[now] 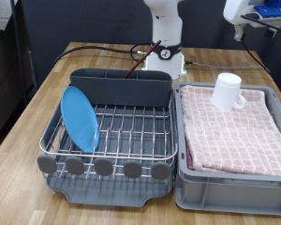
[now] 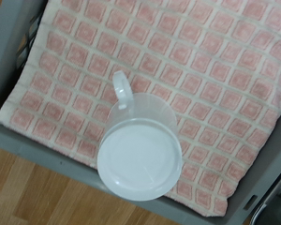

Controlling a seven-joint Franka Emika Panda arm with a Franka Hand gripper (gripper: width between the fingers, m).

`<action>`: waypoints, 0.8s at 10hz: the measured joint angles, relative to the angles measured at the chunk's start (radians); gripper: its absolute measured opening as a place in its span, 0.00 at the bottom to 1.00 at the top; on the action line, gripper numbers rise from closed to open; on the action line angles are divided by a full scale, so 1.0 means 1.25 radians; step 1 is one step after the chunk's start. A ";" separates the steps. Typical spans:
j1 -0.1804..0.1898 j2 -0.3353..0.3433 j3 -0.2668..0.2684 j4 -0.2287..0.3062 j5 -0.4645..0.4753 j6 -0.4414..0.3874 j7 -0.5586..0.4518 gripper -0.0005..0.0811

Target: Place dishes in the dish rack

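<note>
A round light-blue plate (image 1: 81,118) stands on edge in the silver wire dish rack (image 1: 131,131), at its end on the exterior view's left. A reddish-brown wooden spoon (image 1: 137,64) leans out of the rack's grey utensil caddy (image 1: 122,86). The white handled mug (image 1: 229,90) sits on the pink checkered cloth (image 1: 236,131) inside the grey bin. My gripper (image 1: 245,26) hangs high above the mug, cut off by the exterior view's top edge. The wrist view looks straight down on the mug (image 2: 137,142) and shows none of my fingers.
The grey bin (image 1: 232,186) stands right beside the rack, on the exterior view's right, on a wooden table (image 1: 28,112). The robot's white base (image 1: 166,37) and some cables lie behind the rack. The rack's wire frame has round grey tabs (image 1: 103,168) along its front.
</note>
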 joint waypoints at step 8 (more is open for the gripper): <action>0.000 0.219 0.002 0.061 0.113 0.002 -0.136 0.99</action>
